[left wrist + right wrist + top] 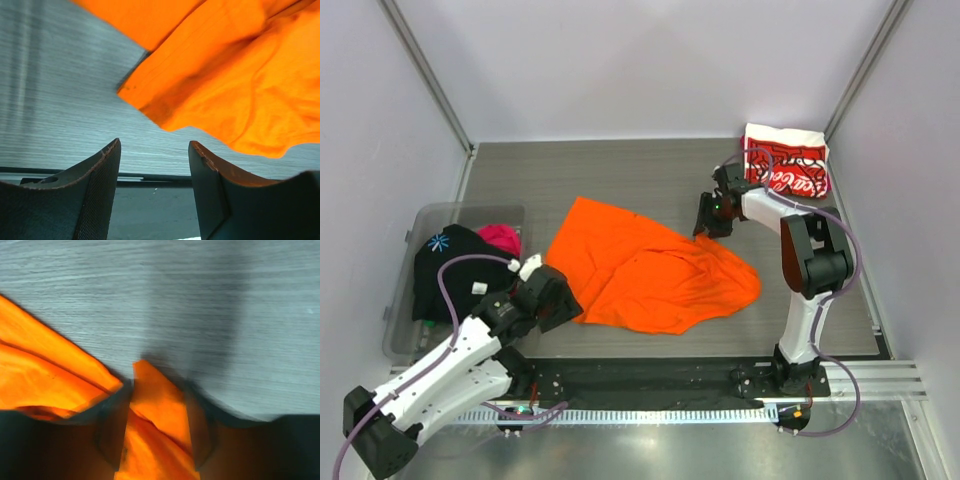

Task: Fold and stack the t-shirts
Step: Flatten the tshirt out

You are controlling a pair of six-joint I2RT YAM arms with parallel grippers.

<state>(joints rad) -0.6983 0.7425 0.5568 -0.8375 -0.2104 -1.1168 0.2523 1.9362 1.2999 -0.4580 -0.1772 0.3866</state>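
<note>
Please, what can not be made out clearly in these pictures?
- Right wrist view: blurred; whether the right fingers pinch the orange t-shirt fold between them is unclear.
- Top view: the left arm covers the clear bin at its near corner; anything under the black garment and the pink garment is hidden.
- Left wrist view: the orange t-shirt is cut off by the top and right edges.

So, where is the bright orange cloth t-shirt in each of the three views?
Top external: bright orange cloth t-shirt, crumpled at the centre.
Left wrist: t-shirt upper right, beyond the open left hand.
Right wrist: t-shirt left and bottom centre, one fold between the fingers of the right hand.
Shared landmark: the grey wood-grain table top under it.
</note>
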